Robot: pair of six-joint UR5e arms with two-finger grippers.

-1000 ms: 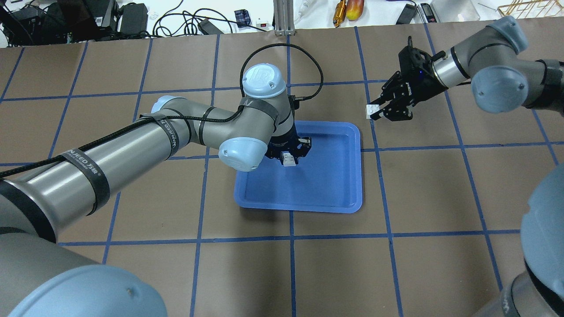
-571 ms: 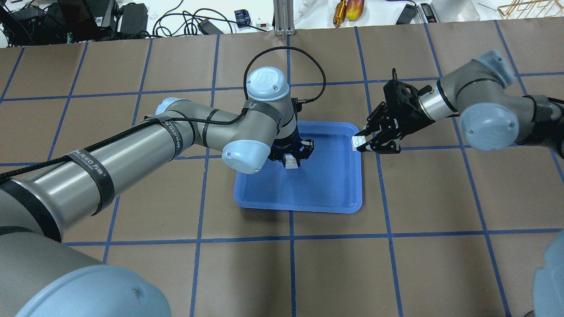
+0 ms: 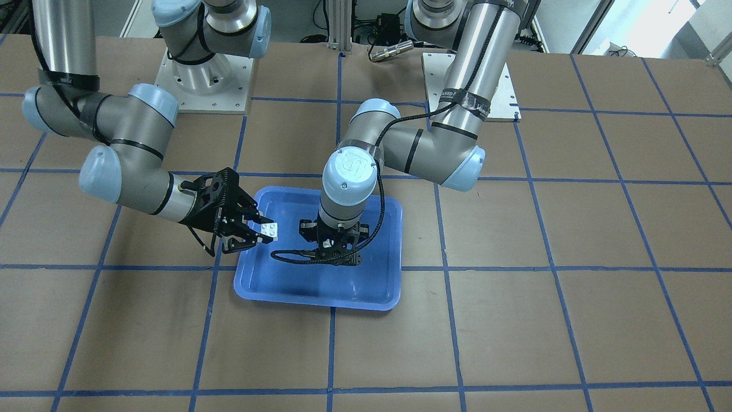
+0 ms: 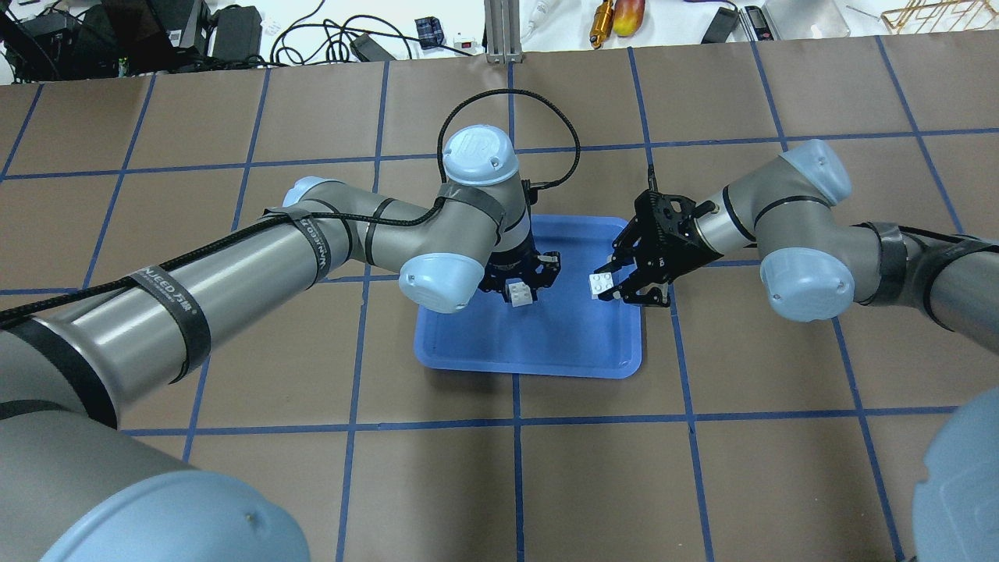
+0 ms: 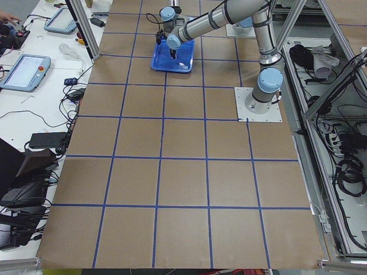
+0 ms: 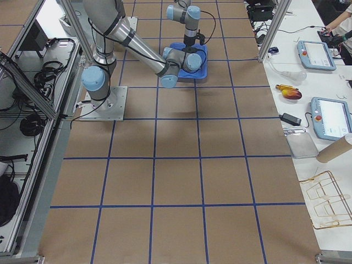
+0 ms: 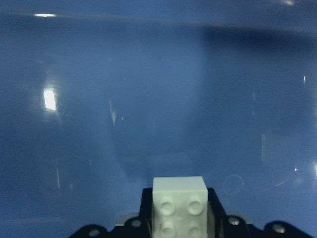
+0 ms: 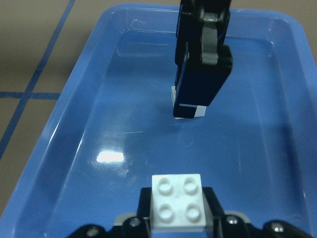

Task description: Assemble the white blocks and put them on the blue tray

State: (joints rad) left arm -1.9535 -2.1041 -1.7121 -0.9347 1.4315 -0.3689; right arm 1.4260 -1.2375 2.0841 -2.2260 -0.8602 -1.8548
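The blue tray (image 4: 546, 365) lies at the table's middle; it also shows in the front view (image 3: 320, 301). My left gripper (image 4: 520, 286) points straight down over the tray's left half, opening around a white block (image 4: 519, 295), close above the tray floor (image 7: 148, 99). That block fills the bottom of the left wrist view (image 7: 179, 206). My right gripper (image 4: 615, 282) reaches in slanting down over the tray's right rim, shut on the second white block (image 4: 600, 285), studs up (image 8: 178, 201). The right wrist view shows the left gripper (image 8: 200, 74) ahead with its block (image 8: 198, 112). The two blocks are apart.
The brown table carries a blue tape grid. Cables (image 4: 312, 31) and tools (image 4: 605, 19) lie on the white bench beyond the far edge. The arms' base plates (image 3: 206, 86) stand at the robot's side. My left forearm (image 4: 234, 273) crosses the table's left half.
My right gripper has carried its white block from the far right down toward me, to over the tray's right rim. My left gripper has shifted slightly nearer with its block.
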